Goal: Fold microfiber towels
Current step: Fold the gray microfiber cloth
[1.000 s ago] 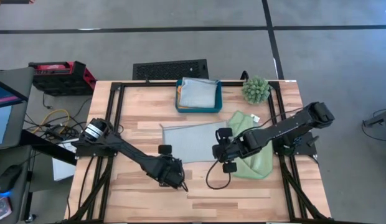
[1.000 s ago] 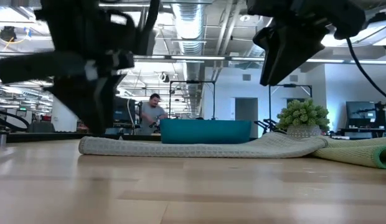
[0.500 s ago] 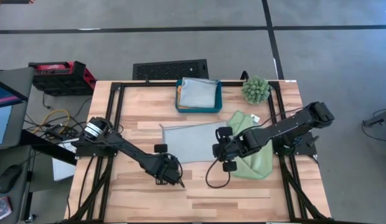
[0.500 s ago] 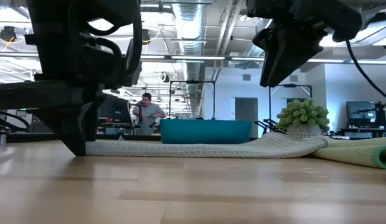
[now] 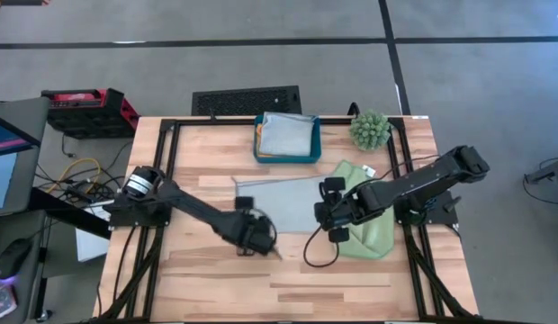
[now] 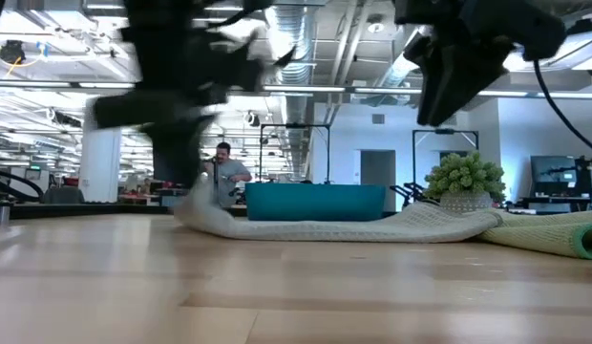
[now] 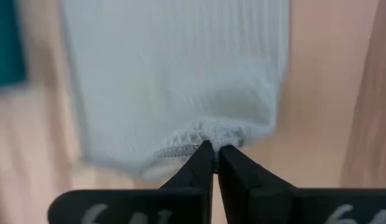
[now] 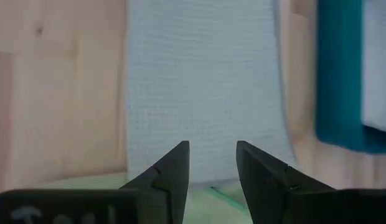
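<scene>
**Left fingers pinch the towel's near corner; right fingers wait spread above it**

The left gripper (image 7: 213, 152) has its fingers (image 7: 196, 167) pressed tight together on the hem of the pale grey-blue towel (image 7: 180, 74), the cloth puckering right at the tips. From above, that gripper (image 5: 261, 236) sits at the towel's near left corner, and the towel (image 5: 283, 196) spreads away from it across the middle of the worktop (image 5: 351, 288). In the low view the pinched corner is raised a little off the wood, while the rest of the towel (image 6: 353, 227) lies flat.

The right gripper (image 8: 211, 158) holds its fingers (image 8: 171, 168) apart with nothing between them, and the same grey-blue towel lies below and ahead of the tips. From above, this gripper (image 5: 326, 209) hovers at the towel's right edge, beside the light green towel (image 5: 369, 236), which lies crumpled under the right arm.

Behind the spread towel stands a teal tray (image 5: 286, 157) with another grey-blue towel (image 5: 288, 135) folded in it and an orange edge showing at the tray's left side. A spiky green plant (image 5: 370, 129) stands just right of the tray. Far back in the room a person (image 6: 226, 172) stands.
</scene>
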Controlling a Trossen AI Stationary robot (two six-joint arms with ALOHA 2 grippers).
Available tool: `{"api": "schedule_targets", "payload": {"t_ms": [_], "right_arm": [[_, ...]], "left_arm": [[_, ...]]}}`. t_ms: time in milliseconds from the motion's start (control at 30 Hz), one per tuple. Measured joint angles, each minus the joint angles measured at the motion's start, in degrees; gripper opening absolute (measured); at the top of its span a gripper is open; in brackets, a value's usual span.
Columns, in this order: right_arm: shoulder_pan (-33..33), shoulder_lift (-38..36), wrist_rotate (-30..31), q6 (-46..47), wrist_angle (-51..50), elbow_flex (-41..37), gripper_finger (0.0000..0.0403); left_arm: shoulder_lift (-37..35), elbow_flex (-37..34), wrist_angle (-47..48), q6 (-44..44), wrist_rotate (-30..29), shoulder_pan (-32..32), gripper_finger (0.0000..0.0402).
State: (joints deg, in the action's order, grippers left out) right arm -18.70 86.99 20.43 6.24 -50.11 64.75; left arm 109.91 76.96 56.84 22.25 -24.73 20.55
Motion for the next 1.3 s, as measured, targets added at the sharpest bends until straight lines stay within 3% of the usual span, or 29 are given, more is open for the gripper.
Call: {"api": "schedule_targets", "payload": {"t_ms": [133, 333, 767, 967, 1300], "right_arm": [[0.0, -2.8, 1.2, 1.3, -2.6, 0.0, 0.0154], [0.0, -7.1, 2.3, 2.1, -4.7, 0.0, 0.0154], [0.0, -14.0, 2.3, 2.9, -7.1, 0.0, 0.0154], [0.0, -15.0, 2.3, 3.2, -8.5, 0.0, 0.0154], [0.0, -15.1, 2.3, 3.7, -8.8, 0.0, 0.0154]], "left_arm": [[0.0, 5.1, -1.5, -9.7, -0.6, -3.7, 0.0002], [0.0, 6.5, -17.7, -24.6, 3.2, -11.2, 0.0001], [3.0, 6.6, -46.4, -38.8, 5.3, -16.2, 0.0000], [6.6, 7.2, -50.5, -41.3, 6.8, -16.3, 0.0000], [9.4, 14.3, -50.8, -44.7, 11.3, -16.3, 0.0000]]}}
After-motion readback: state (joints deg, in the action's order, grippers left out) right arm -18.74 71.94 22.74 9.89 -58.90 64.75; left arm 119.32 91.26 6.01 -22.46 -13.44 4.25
